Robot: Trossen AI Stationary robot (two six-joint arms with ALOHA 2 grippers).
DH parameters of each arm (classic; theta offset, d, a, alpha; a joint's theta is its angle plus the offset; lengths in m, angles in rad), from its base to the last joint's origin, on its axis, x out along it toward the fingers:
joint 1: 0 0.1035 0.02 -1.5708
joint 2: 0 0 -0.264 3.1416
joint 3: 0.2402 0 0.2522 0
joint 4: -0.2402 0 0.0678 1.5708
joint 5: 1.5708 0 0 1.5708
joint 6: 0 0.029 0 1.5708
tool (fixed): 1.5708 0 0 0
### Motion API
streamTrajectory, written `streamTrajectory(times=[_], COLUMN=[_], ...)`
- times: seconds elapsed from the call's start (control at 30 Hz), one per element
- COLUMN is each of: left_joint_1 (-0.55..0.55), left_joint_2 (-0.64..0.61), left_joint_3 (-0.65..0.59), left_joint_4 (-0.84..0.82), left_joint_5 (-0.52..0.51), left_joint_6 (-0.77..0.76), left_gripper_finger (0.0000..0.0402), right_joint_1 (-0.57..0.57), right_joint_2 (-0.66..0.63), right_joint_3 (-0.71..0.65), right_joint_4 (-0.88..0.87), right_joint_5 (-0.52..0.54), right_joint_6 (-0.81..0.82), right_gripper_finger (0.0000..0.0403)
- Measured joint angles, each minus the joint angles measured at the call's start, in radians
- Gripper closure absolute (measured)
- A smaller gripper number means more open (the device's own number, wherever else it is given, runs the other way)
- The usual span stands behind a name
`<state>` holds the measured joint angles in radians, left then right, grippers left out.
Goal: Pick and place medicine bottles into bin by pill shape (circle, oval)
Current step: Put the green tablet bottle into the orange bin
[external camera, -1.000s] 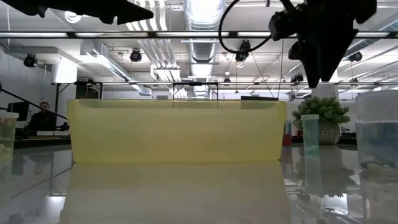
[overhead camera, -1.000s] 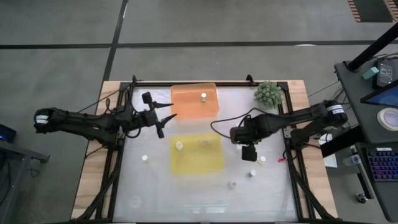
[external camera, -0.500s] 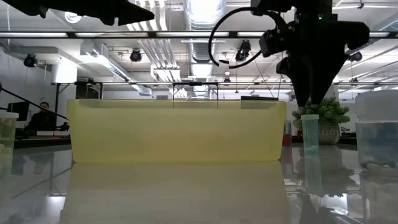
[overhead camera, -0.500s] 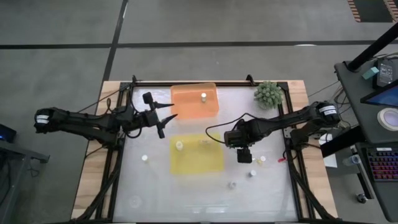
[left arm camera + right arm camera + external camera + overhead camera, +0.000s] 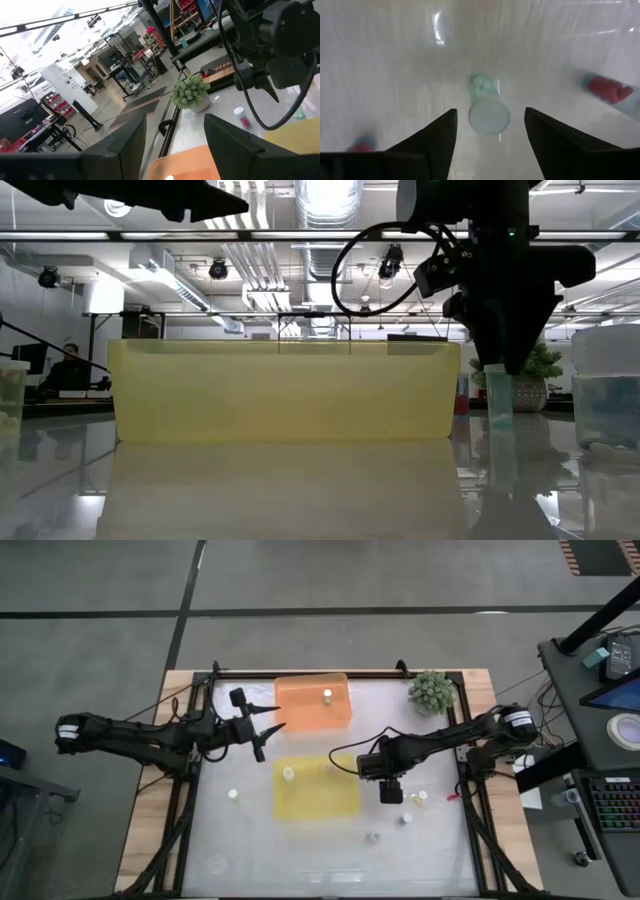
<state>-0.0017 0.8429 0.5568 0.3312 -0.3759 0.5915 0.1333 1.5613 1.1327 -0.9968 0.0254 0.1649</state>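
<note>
White-capped medicine bottle (image 5: pixel 488 107) stands on the table right of the yellow bin (image 5: pixel 316 786), and the right gripper (image 5: pixel 490 131) has dropped over it, fingers apart either side, not clamped; left gripper (image 5: pixel 268 717) hovers spread near the orange bin (image 5: pixel 312 700).

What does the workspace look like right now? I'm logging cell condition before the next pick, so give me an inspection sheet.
Surface: white table, glossy.
Job's things: orange bin holds one bottle; yellow bin holds two; loose bottles on the table.
Clutter: green plant ball at far right corner.
Grippers: right tool open, straddling an upright bottle; left tool open, raised beside the orange bin.
Cables: black loop at the right wrist.
Surroundings: person seated beyond the table; desk with keyboard.
</note>
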Motion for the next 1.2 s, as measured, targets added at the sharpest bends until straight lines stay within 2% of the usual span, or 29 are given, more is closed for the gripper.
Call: streamTrajectory(times=[0.8,0.93,1.2], left_joint_1=[0.001,0.001,0.002], left_joint_2=[0.0,0.0,-0.001], left_joint_3=[0.0,0.0,0.0], left_joint_4=[0.001,0.001,-0.001], left_joint_5=[0.0,0.0,0.0], left_joint_6=[0.0,0.0,-0.002], left_gripper_finger=[0.0217,0.0217,0.0217], right_joint_1=[0.0,0.0,-0.008], right_joint_2=[-0.011,-0.014,-0.015], right_joint_3=[-0.042,-0.042,0.102], right_joint_4=[0.059,0.058,-0.075], right_joint_5=[-0.008,-0.011,-0.001], right_joint_6=[0.018,0.02,0.035], right_gripper_finger=[0.0286,0.0292,0.0289])
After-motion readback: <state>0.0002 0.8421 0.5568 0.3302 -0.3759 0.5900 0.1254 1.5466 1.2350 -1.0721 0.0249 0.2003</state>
